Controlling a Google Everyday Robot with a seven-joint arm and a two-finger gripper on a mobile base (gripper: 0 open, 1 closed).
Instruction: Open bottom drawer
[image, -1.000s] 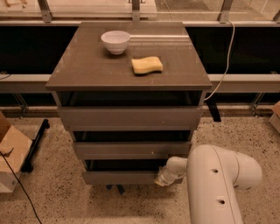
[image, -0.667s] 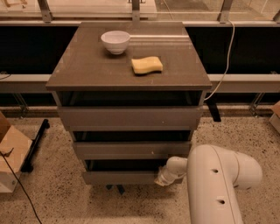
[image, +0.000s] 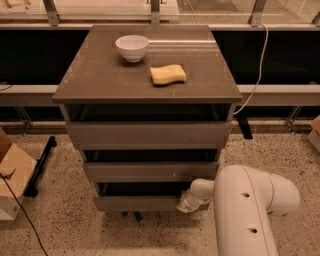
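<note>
Looking down on the table, you will find the bottom drawer at the 6 o'clock foot of it. It is the lowest of three plain grey-brown fronts and sits just above the speckled floor. A dark gap runs along its top edge, under the middle drawer, and its front stands a little further out toward 6 o'clock than the fronts above.

Your hand is at the 3 o'clock end of that front, touching it or just beside its top corner. The white arm fills the view at 5 o'clock behind it. The hand is partly open and still opening, but I cannot tell from here whether it has any hold.

The front has no handle and looks flat, stiff and probably smooth, so a squeeze on its face would likely slip. The top lip, reached through the dark gap, seems the only sound place to hook. What is inside is hidden, so the weight is a guess, though a drawer this shallow should run lightly.

If you pull from one end, the drawer may skew and bind on its runners. Draw straight toward 6 o'clock and keep it slow.

The bowl and the sponge near 12 o'clock on the table are loose, so a jerk could shift them.
</note>
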